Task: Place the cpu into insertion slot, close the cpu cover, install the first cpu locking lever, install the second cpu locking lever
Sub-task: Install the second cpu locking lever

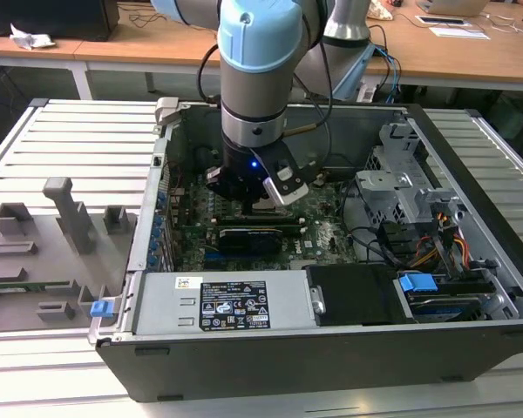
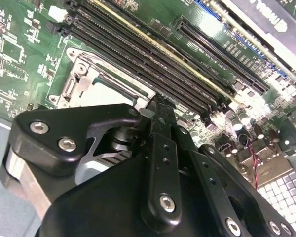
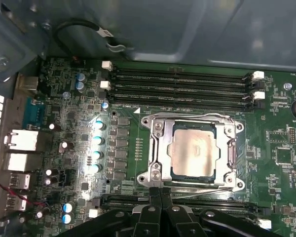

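In the first wrist view the cpu [image 3: 193,150] lies flat in the insertion slot [image 3: 144,177], its silvery top facing up. The cpu cover [image 3: 233,148] is down around it as a silver frame. A thin wire locking lever [image 3: 202,188] runs along the socket edge nearest my gripper [image 3: 161,191], and another lever [image 3: 187,115] runs along the far edge. My black fingers are pressed together, tips right at the near lever's end by the socket corner. The second wrist view shows the gripper [image 2: 158,104] against the socket's rim [image 2: 89,79]. In the exterior view the gripper [image 1: 254,198] reaches down inside the computer case.
Long black memory slots [image 3: 182,81] lie just beyond the socket, and more [image 3: 207,203] run beside my fingers. A black graphics card [image 1: 253,237], a power supply [image 1: 218,300] and a drive cage [image 1: 401,174] crowd the case. A grey fixture tray [image 1: 44,244] sits at the exterior view's left.
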Robot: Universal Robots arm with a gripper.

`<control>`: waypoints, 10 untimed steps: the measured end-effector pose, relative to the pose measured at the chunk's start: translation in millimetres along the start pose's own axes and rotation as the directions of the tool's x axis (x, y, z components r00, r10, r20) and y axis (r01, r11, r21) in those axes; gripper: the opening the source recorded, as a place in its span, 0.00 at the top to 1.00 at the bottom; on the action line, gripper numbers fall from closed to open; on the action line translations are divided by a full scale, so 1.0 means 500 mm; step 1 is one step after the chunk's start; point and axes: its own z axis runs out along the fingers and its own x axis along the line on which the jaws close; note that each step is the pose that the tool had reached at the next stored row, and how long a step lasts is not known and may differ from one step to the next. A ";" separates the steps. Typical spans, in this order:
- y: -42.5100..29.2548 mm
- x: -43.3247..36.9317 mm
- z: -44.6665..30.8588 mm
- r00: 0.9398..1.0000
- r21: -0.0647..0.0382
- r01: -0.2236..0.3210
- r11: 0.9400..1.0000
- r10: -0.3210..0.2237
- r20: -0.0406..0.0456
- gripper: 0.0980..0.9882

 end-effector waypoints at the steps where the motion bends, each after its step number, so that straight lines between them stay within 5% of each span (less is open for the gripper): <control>1: -0.002 0.000 0.001 1.000 -0.002 0.000 1.000 0.000 0.000 0.99; 10: -0.008 0.002 0.021 1.000 -0.027 0.000 1.000 0.000 0.002 0.99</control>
